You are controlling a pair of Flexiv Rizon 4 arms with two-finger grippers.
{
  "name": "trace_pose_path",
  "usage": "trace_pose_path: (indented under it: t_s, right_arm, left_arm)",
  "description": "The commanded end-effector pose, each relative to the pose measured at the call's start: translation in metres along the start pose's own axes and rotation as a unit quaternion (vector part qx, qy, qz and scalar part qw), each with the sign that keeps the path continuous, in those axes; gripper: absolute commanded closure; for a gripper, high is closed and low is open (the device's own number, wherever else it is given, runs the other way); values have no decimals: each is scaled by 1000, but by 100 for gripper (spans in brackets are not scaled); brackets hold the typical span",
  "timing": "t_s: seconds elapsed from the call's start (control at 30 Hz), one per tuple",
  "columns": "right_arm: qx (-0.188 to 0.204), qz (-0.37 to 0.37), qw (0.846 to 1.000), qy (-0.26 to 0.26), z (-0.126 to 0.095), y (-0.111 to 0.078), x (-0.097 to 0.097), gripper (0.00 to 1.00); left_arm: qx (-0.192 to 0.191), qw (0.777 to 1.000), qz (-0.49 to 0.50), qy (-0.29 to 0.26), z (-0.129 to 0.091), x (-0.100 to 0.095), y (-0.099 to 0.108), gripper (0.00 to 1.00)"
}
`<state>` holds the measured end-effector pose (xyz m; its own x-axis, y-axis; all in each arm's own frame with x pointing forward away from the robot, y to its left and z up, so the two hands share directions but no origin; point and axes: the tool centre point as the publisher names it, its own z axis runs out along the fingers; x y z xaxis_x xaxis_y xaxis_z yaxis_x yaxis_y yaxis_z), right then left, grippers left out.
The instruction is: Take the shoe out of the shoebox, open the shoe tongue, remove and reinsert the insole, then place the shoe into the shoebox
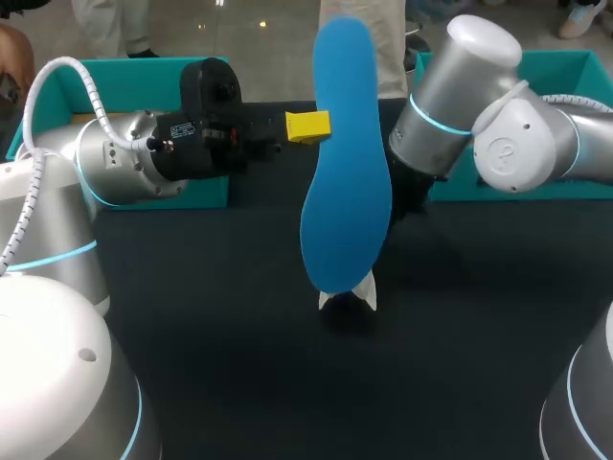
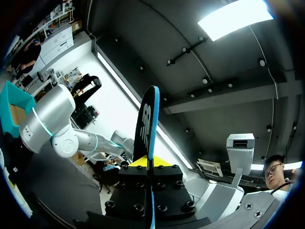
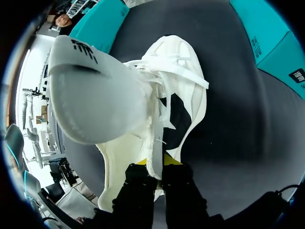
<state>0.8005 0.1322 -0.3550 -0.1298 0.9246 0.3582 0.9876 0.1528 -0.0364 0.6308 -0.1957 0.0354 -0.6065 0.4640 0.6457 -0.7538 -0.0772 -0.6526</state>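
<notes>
The left gripper point(image 1: 310, 126) pinches the blue insole point(image 1: 345, 153) upright over the table point(image 1: 220, 335) while the right gripper point(image 3: 155, 164) clamps the white shoe point(image 3: 183, 95) at the insole's lower end; reinsertion should go toe-first, shoe steady.

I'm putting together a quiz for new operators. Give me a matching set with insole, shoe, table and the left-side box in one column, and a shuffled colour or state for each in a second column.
Things:
1. insole
2. shoe
3. table
4. left-side box

Colour or state:
A. white, gripped by the right hand
B. teal, at the table's far side
C. blue, held upright in the left hand
D. black

Pairs: 1-C, 2-A, 3-D, 4-B
</notes>
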Motion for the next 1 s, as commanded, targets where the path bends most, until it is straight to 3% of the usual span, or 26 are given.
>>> trace_pose_path:
  t_s: [0.03,0.4,0.43,0.5,0.53,0.57,1.0]
  right_arm:
    - [-8,8,1000,1,4,-1,-3,100]
    - [-1,18,1000,5,15,0,-7,100]
    - [2,17,1000,6,16,0,-7,86]
    - [3,18,1000,7,16,-2,-6,45]
    - [3,18,1000,10,14,-3,-6,7]
    - [2,18,1000,11,13,-3,-5,0]
    - [8,19,994,109,-15,-10,16,0]
  left_arm:
    - [1,1000,0,0,0,0,0,100]
    - [1,1000,0,0,0,0,0,100]
    - [1,1000,0,0,0,0,0,100]
    - [1,1000,0,0,0,0,0,100]
    - [1,1000,0,0,0,0,0,100]
    - [1,1000,0,0,0,0,0,100]
    - [1,1000,0,0,0,0,0,100]
